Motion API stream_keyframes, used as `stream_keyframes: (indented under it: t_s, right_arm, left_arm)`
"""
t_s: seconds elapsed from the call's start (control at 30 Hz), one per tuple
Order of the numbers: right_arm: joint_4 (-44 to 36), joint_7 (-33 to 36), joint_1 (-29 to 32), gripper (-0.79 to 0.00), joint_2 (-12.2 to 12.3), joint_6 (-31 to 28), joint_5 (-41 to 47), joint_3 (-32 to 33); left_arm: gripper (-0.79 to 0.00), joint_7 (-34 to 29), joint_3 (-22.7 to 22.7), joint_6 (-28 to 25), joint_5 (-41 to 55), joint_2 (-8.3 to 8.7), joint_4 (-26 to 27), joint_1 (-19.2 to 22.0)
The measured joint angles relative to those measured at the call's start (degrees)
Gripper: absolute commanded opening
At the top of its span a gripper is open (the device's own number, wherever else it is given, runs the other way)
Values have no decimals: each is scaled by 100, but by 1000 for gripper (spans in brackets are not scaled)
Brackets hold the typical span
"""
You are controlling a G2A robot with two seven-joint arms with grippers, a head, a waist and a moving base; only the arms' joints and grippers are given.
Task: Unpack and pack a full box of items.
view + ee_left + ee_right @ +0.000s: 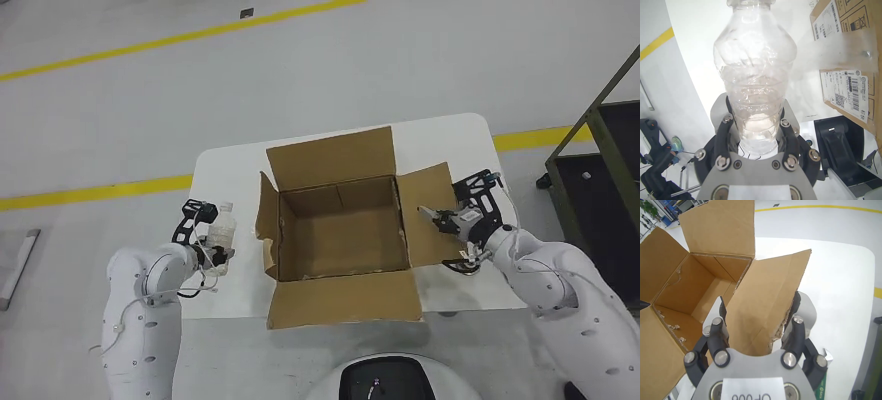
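Observation:
An open cardboard box [330,160] stands in the middle of the white table, its flaps spread outward. Its inside [687,285] holds only small cardboard scraps. To the left of the box, my left gripper [212,240] is shut on a clear plastic bottle [222,230]. In the left wrist view its fingers [726,125] clamp the bottle's [755,62] lower body, with the box's labelled side [848,56] close by. My right gripper [759,302] is open at the box's right flap [762,291], one finger on each side of the flap's torn corner [430,195].
The table [450,140] has bare surface behind the box and at its right end. A dark metal frame [600,150] stands on the floor past the table's right edge. Yellow lines cross the floor.

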State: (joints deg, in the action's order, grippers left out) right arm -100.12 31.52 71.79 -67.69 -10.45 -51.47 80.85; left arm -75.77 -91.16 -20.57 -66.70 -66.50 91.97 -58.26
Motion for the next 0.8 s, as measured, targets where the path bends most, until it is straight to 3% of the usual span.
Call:
stream_keyframes:
  t_s: [0.3,0.57,0.8]
  right_arm:
    - [225,-1,-68,-785,-30,-35,1058,17]
    - [195,-37,-87,-785,-21,-10,1185,42]
    - [9,5,-63,-785,-1,1,1345,129]
  left_arm:
    - [-785,194,-1,30,-7,6,67,-64]
    - [-785,360,-92,183,-47,70,547,-73]
    - [-785,368,-329,221,560,123,1227,-86]
